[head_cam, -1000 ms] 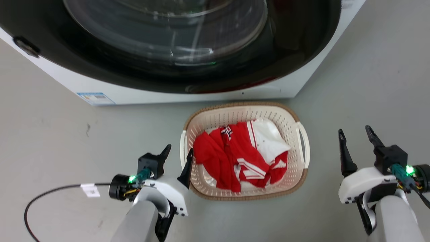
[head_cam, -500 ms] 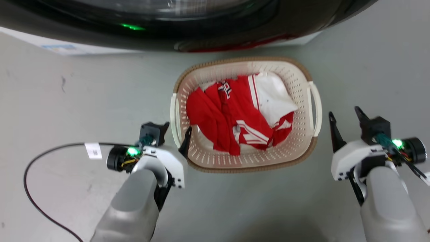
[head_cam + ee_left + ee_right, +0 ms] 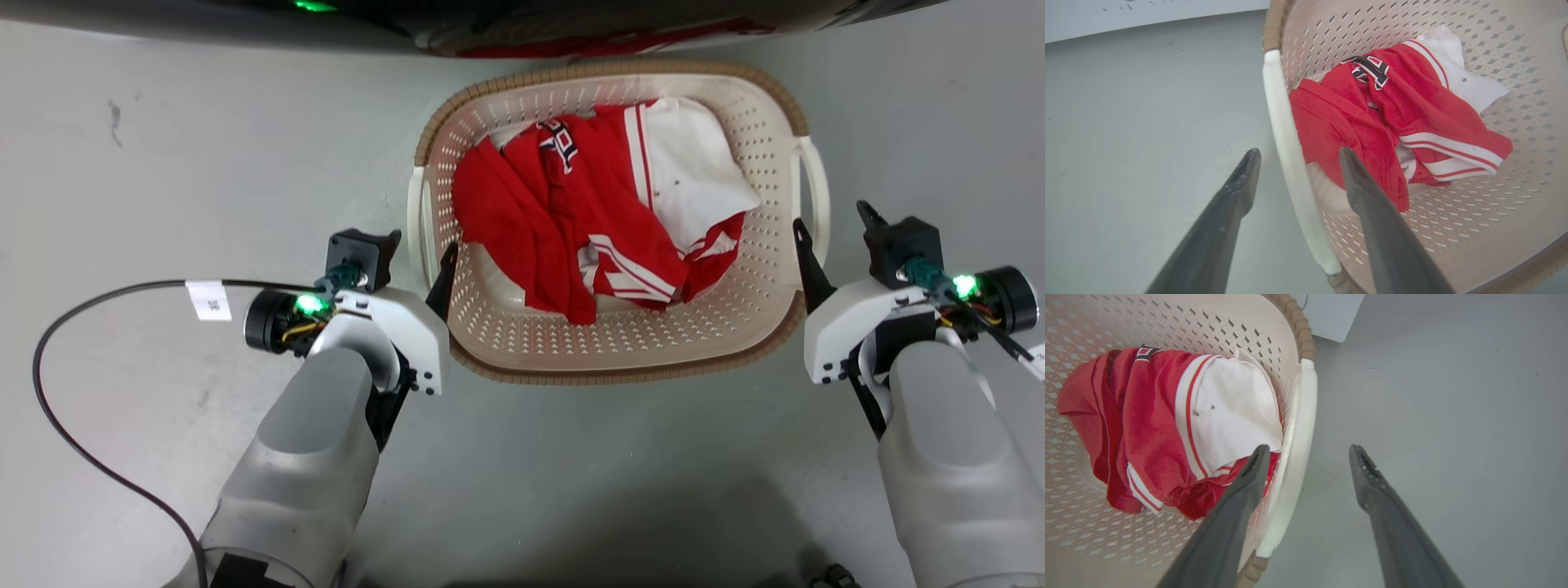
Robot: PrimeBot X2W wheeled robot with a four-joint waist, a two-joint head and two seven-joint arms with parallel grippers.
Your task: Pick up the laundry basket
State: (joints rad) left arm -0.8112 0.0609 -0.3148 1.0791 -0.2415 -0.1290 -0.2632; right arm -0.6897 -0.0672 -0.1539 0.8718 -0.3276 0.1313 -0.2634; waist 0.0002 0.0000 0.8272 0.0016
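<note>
While looking down from the head, seeing the laundry basket (image 3: 612, 347) sitting on the grey floor (image 3: 204, 122) just in front of the washing machine (image 3: 571, 20), holding a heap of red and white clothes (image 3: 588, 204). Finding the left jaws beside the left handle (image 3: 416, 220) and the right jaws beside the right handle (image 3: 820, 204). Also catching a black cable (image 3: 37, 367) with a white tag (image 3: 208, 300) curling over the floor from the left wrist.

Getting the exact fit from the wrist views. In the left wrist view, seeing the left jaws standing wide open astride the left handle (image 3: 1290, 163), one finger (image 3: 1237, 196) hanging outside over the floor, the other finger (image 3: 1367, 204) reaching inside above the clothes, gripping nothing. In the right wrist view, seeing the right jaws likewise gaping astride the right handle (image 3: 1298, 437), one finger (image 3: 1241, 498) lying inside the basket, the other finger (image 3: 1372, 490) staying out over bare floor, also holding nothing.

Comparing with a second ago: finding the right jaws, then well out to the side of the basket, now drawn in across its handle, and the left jaws already close by the left handle then. Seeing far less of the washing machine and the basket sitting higher in the head view, owing to the camera tipping down rather than the basket shifting.
</note>
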